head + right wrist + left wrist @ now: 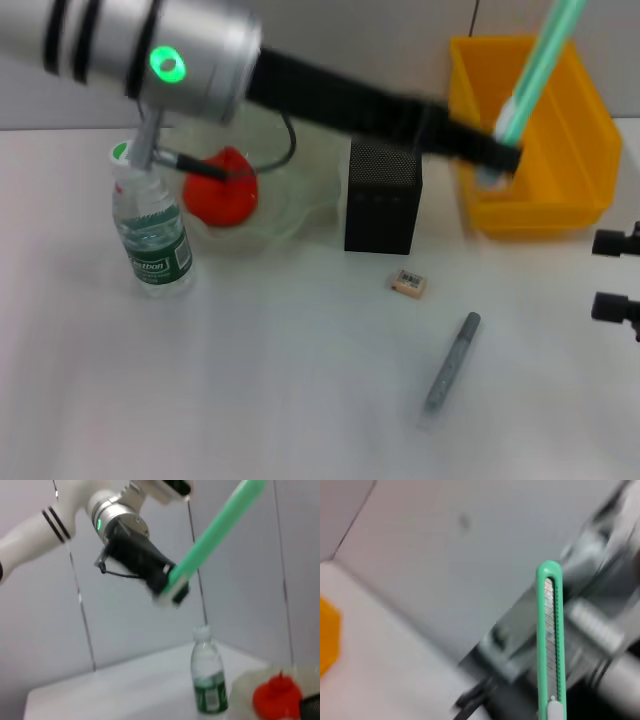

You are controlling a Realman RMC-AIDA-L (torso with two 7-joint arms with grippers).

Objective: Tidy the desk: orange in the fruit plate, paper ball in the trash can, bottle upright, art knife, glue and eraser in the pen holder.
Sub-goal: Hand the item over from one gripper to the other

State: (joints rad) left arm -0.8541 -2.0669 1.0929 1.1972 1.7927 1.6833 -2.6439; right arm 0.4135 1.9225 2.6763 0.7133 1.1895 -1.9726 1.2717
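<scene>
Silver-white left arm [120,40] with black bands, green indicator light (ringed), black forearm, thin black cable

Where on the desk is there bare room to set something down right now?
Bare: the near stretch in front of the bottle, left of the grey glue stick. Crowded: the back row, fruit plate, pen holder, trash can, with the eraser just in front.

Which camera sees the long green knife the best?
The right wrist view: it shows the art knife almost whole, sticking up from the left tool. The left wrist view shows it close up, cut off at the edge. The head view shows only part, over the trash can.
</scene>
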